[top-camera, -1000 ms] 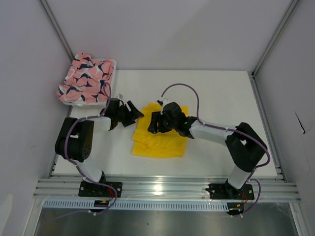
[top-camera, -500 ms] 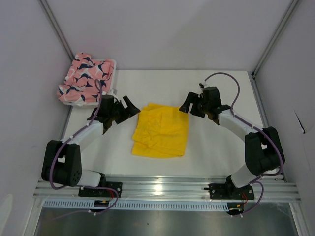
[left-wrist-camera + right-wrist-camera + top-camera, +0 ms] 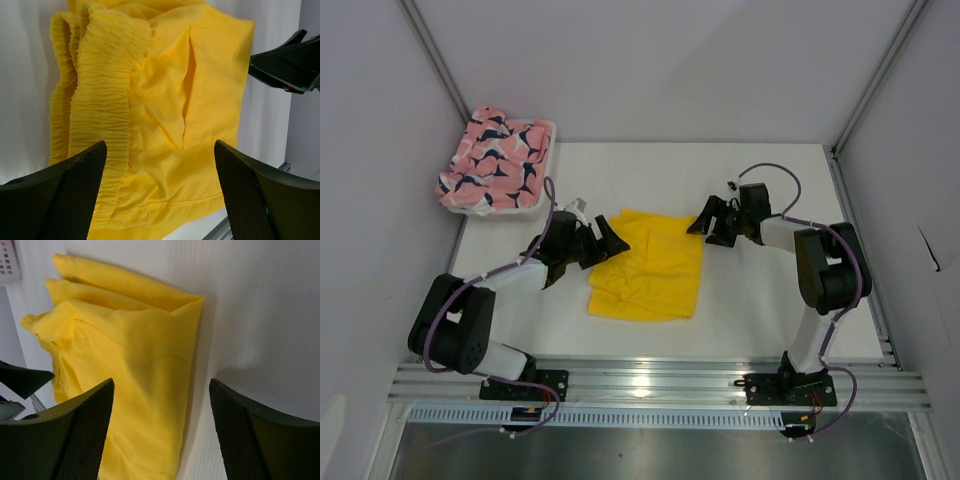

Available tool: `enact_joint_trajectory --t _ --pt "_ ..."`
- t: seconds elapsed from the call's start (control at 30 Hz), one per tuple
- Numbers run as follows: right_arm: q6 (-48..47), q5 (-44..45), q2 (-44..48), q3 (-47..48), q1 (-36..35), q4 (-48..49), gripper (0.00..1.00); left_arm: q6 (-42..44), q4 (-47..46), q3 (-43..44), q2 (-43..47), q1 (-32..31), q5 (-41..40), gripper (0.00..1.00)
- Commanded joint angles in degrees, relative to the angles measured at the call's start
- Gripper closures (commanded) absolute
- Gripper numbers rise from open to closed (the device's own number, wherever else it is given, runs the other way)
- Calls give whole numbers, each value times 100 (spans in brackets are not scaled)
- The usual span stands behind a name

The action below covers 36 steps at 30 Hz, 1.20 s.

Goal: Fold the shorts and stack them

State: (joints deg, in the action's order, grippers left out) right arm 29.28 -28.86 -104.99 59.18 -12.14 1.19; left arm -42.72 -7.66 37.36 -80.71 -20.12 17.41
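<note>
Grippers both stand with fingers spread wide, holding nothing: left gripper [image 3: 609, 238] over the left edge of the yellow shorts [image 3: 648, 268], right gripper [image 3: 701, 225] at their far right corner. The yellow shorts lie folded on the table [image 3: 770, 300]. Beyond their far left, a white basket [image 3: 551, 130] holds the pink shorts [image 3: 495, 160]. Bare table extends to their right and near side.

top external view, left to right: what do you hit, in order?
Pink cloth shorts with navy-and-white print → left claw, open, at the yellow pair's left edge → bright yellow folded cloth shorts → right claw, open, at their far right corner.
</note>
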Motion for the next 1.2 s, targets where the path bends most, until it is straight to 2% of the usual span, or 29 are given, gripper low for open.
enact_joint_trajectory --t 0.0,0.13,0.33,0.43,0.47,0.57,0.7,0.9,0.93,1.0,1.17 --pt "244 -558 -372 366 63 566 22 -385 -745 -185 -287 -167 166 11" --pt "526 -937 -733 463 150 1057 28 -623 -1245 -483 -490 -256 97 12" --pt "684 -1139 -935 507 212 1357 37 -755 -1536 -897 -499 -273 -176 12" --pt "720 -1218 -1023 516 230 1436 45 -729 -1519 -942 -429 -273 -255 12" --pt "781 -1244 -1041 507 238 1480 51 -694 -1484 -898 -420 -282 -290 12" --pt "912 -1323 -1111 489 256 1656 59 -589 -1405 -845 -376 -282 -273 12" --pt "1062 -1341 -1173 516 326 1823 70 -281 -696 -232 -332 -247 -212 10" --pt "1509 -1245 -1147 333 502 2200 97 9 167 376 283 -194 -308 8" --pt "1633 -1088 -1016 201 650 2332 100 44 412 499 379 -177 -395 8" --pt "1914 -938 -840 -263 888 2770 100 106 555 535 660 -142 -449 7" --pt "2591 -419 -146 -1284 2168 3159 100 185 722 491 978 -89 -563 7"
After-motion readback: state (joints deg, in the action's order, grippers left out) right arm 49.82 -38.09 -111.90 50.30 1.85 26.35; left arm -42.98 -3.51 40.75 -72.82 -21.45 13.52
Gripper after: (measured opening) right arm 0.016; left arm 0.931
